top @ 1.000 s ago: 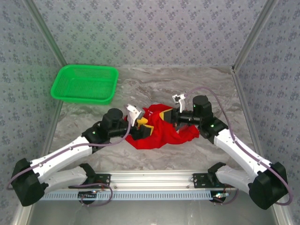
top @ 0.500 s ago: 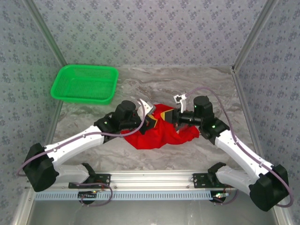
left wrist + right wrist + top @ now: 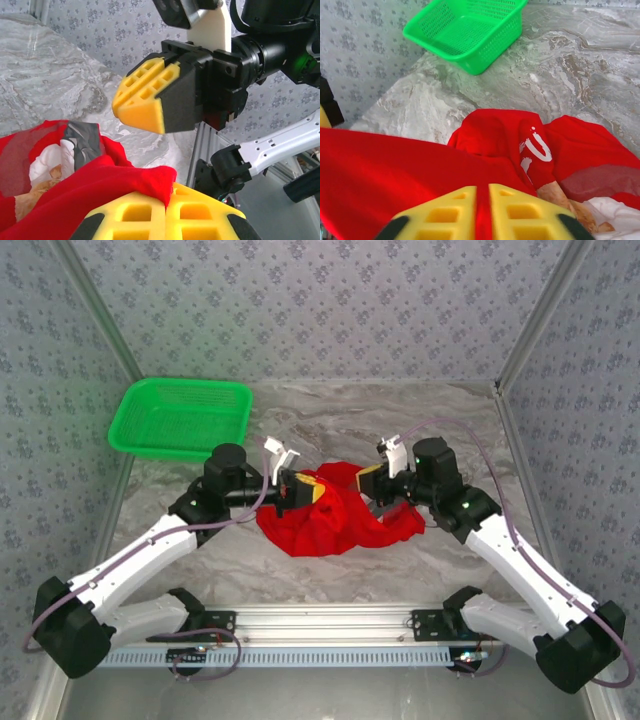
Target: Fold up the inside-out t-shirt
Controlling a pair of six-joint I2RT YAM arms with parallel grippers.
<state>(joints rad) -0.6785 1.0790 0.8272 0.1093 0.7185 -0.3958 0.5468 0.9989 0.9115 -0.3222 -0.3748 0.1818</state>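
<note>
Overhead, wrist close-ups, all on t-shirt (image 3: 325, 528)

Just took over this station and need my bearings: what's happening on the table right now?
Both arms are working the red t-shirt, which lies bunched between them. The left gripper has its jaws shut on a fold of cloth, and the right gripper is slightly open, holding nothing. The shirt is crumpled, not yet folded. A green basket sits at the far left.

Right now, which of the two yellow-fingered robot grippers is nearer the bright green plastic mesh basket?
The left gripper, at the left edge of the crumpled red cloth t-shirt; the right gripper is across the shirt from the green basket.
</note>
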